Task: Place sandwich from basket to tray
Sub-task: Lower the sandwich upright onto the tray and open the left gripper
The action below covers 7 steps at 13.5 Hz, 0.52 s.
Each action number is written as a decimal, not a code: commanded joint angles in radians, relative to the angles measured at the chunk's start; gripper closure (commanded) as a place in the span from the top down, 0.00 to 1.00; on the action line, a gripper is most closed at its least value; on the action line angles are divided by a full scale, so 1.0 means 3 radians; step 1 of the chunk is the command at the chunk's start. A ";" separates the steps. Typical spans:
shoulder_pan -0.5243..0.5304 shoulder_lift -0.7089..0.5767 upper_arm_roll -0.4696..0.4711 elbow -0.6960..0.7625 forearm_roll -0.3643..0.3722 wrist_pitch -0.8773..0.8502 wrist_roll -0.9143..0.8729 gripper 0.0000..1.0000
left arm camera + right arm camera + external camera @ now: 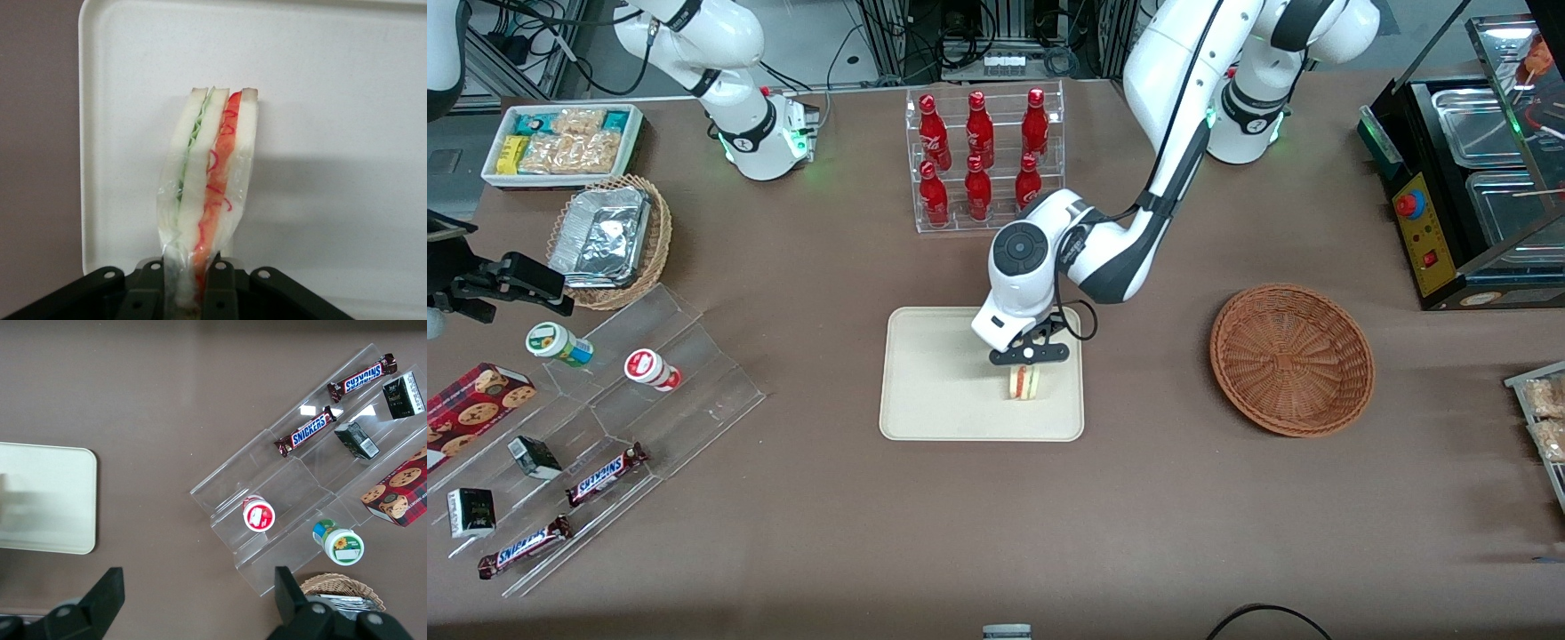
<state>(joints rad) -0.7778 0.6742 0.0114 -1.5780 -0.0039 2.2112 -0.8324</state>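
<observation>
Taking the tray [943,391] as our landmark, we start at its edge nearest the front camera, where only bare cream surface shows. A little farther in, toward the working arm's end of the tray, we find the sandwich [1022,382] held just above the tray's floor, cut edge up. In the wrist view the sandwich [210,180] sits in clear wrap, green filling in one layer and orange-red in the other, with the tray [347,133] beneath it. The end effector [1027,354] sits directly above the sandwich, clenched on it: we see its black fingers [152,287] pressed against both bread faces. From there the white wrist rises over the tray's farther half, and the forearm slants up and away toward the working arm's base. The basket [1292,357] rests on the brown desk [1138,533] well apart from the tray, toward the working arm's end. Farther from the camera than the tray stands a clear rack of red bottles [980,156].
</observation>
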 commanded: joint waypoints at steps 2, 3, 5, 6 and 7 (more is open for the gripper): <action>-0.0046 0.0140 0.0059 0.0147 0.0130 0.0008 -0.0084 0.18; -0.0046 0.0146 0.0059 0.0152 0.0131 0.0008 -0.0089 0.20; -0.0041 0.0130 0.0069 0.0157 0.0136 -0.0007 -0.0094 1.00; -0.0041 0.0110 0.0074 0.0208 0.0136 -0.0033 -0.0099 1.00; -0.0035 0.0064 0.0075 0.0269 0.0136 -0.0129 -0.0094 1.00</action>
<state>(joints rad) -0.7778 0.6981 0.0205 -1.5490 0.0179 2.2140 -0.8379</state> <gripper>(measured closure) 0.621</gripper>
